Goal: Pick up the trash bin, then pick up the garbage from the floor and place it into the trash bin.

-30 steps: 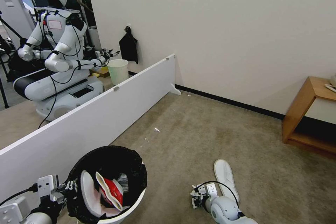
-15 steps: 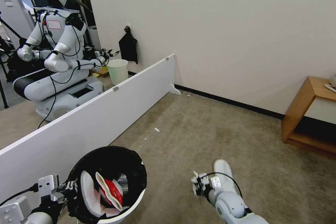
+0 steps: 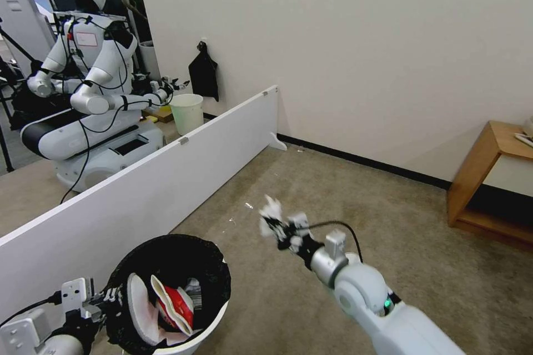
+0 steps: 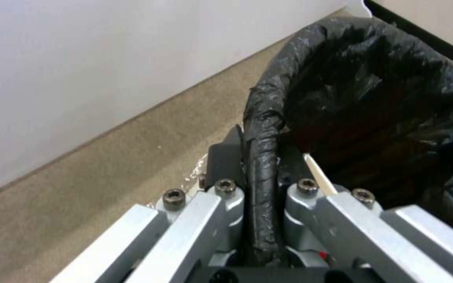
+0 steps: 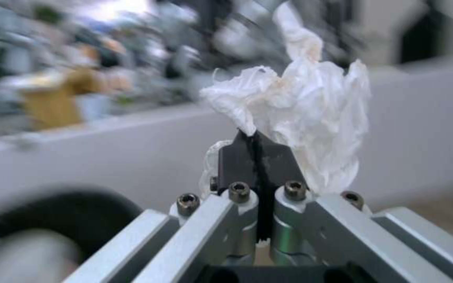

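While you scan the head view from left to right, you can count one trash bin (image 3: pixel 166 294), two grippers and one piece of garbage in the air. At the lower left your left gripper (image 3: pixel 114 297) is clamped on the bin's left rim, where the black bag folds over it. Your bin stands just beside the long white partition board (image 3: pixel 166 177), on the beige carpet (image 3: pixel 333 194). Inside it you can see one white slipper (image 3: pixel 139 310) against the left wall and one crushed red-white cup (image 3: pixel 175 305) next to it.

Further right, your right gripper (image 3: pixel 277 224) is lifted above the carpet, to the right of the bin and higher than its rim. Its fingers are pressed together on one crumpled white tissue (image 3: pixel 271 211).

Your left wrist view gives you what the head view cannot: the two dark fingers (image 4: pixel 226 157) sit one outside and one inside the bin wall, with the bag-wrapped rim (image 4: pixel 262 157) squeezed between them.

Your right wrist view shows the tissue (image 5: pixel 310 118) bunched up over the closed black fingertips (image 5: pixel 240 159), caught by a lower edge, with the partition board blurred behind it and the bin's dark mouth (image 5: pixel 64 212) off to one side.

At the far right of the head view, one wooden side table (image 3: pixel 488 177) stands against the wall.
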Controlling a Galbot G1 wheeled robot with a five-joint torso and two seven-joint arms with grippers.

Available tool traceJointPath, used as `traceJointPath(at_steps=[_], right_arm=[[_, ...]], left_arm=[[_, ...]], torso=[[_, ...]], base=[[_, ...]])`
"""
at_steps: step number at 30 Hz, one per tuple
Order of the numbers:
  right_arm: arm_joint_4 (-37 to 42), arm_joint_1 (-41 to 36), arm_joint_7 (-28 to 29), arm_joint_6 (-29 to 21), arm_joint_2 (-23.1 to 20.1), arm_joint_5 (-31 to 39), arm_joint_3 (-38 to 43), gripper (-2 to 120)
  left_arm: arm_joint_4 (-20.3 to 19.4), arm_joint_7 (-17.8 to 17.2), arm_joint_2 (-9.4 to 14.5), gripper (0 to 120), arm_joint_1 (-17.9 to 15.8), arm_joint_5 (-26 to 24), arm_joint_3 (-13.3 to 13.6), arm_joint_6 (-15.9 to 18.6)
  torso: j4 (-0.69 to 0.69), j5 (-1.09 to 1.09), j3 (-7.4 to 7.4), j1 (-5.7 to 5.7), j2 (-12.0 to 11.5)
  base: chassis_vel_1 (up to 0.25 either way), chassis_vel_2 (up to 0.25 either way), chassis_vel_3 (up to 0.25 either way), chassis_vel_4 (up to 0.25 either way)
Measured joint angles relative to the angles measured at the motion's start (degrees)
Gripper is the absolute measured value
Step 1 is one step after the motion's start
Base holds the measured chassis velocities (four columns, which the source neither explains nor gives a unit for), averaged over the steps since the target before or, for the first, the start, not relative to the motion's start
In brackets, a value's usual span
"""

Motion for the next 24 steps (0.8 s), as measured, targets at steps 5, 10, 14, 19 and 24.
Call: traceJointPath(at_steps=[5, 10, 14, 19, 24], right_arm=[[1.6, 7.04, -2.36, 1.47, 0.76, 4.31, -4.78, 0], [2.45, 13.24, -3.99, 2.09, 3.04, 9.5, -10.58, 0], [2.79, 15.6, -3.88, 1.91, 4.18, 11.98, -14.07, 0], [4.3, 17.37, -0.26, -1.4, 4.89, 15.99, -17.16, 0], [5.75, 18.4, 5.28, -6.55, 3.89, 19.83, -20.11, 0]], left_arm=[[0.0, 0.0, -0.12, 4, 0.0, 0.06, 0.14, 0.08], [-0.01, -0.04, -0.13, 4, -0.05, 0.16, 0.23, 0.22], [-0.01, -0.17, 0.11, 4, -0.21, 0.09, 0.15, 0.81], [-0.11, -0.19, 0.6, 4, -0.86, -0.25, 0.18, 1.46], [-0.26, -0.15, 1.55, 4, -2.85, -0.35, 0.74, 1.53]], torso=[[0.0, -0.01, 0.0, 0.0, 0.0], [-0.01, 0.0, 0.0, 0.0, 0.0], [-0.01, 0.0, 0.0, 0.0, 0.0], [0.0, 0.0, 0.0, 0.0, 0.0], [-0.02, 0.0, 0.0, 0.0, 0.0]], base=[[0.0, 0.0, 0.0, 0.0], [0.0, 0.0, 0.0, 0.0], [0.0, 0.0, 0.0, 0.0], [0.0, 0.0, 0.0, 0.0], [0.0, 0.0, 0.0, 0.0]])
